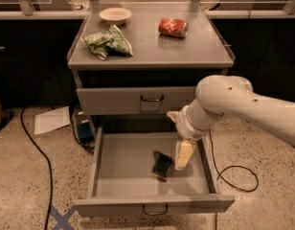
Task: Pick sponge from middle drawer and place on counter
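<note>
The sponge (162,166), dark green over yellow, lies on the floor of the open middle drawer (123,169), right of centre and slightly tilted. My gripper (182,160) hangs from the white arm (233,104) and reaches down inside the drawer, right beside the sponge on its right and about touching it. The counter (152,44), the grey cart top, is above the drawers.
On the counter are a white bowl (115,16), a green-and-white snack bag (108,43) and a red crumpled can (173,27). The upper drawer (133,100) is closed. A black cable (236,176) and a paper sheet (51,120) lie on the floor.
</note>
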Tool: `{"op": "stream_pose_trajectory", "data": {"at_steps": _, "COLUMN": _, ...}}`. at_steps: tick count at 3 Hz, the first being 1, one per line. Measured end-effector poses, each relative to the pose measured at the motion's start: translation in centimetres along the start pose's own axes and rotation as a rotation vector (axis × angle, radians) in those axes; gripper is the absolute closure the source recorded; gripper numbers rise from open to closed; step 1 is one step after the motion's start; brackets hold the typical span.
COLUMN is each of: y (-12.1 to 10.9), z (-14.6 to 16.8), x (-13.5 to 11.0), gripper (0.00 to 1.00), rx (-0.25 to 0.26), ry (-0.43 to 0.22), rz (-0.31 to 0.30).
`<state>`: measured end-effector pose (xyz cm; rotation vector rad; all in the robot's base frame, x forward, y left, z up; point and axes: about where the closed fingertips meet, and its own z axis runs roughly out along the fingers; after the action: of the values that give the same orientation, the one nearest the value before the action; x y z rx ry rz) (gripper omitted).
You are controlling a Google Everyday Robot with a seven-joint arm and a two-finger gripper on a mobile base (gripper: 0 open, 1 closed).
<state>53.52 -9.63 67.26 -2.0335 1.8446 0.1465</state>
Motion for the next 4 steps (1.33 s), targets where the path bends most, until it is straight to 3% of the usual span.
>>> {"op": "stream_pose_trajectory", "data": {"at_steps": 1, "y": 0.4, "z": 5.3, "x": 0.4, "gripper": 0.0, "rx": -0.103, "ry": -0.012, "rz": -0.155}}
{"op": "stream_pose_trajectory", "data": {"at_steps": 2, "y": 1.7, "z": 10.1, "x": 2.5, "gripper": 0.0, "rx": -0.176, "ry": 0.061, "rz": -0.259}}
{"op": "stream_pose_trajectory", "data": {"at_steps": 3, "y": 1.9, "z": 10.5, "x": 2.5, "gripper": 0.0, "rx": -0.184, "ry": 0.06, "rz": -0.259}}
{"op": "stream_pose_trajectory", "data": {"at_steps": 4, "y": 1.7, "z": 14.3, "x": 2.7, "gripper": 0.0, "rx": -0.201, "ry": 0.072, "rz": -0.252}}
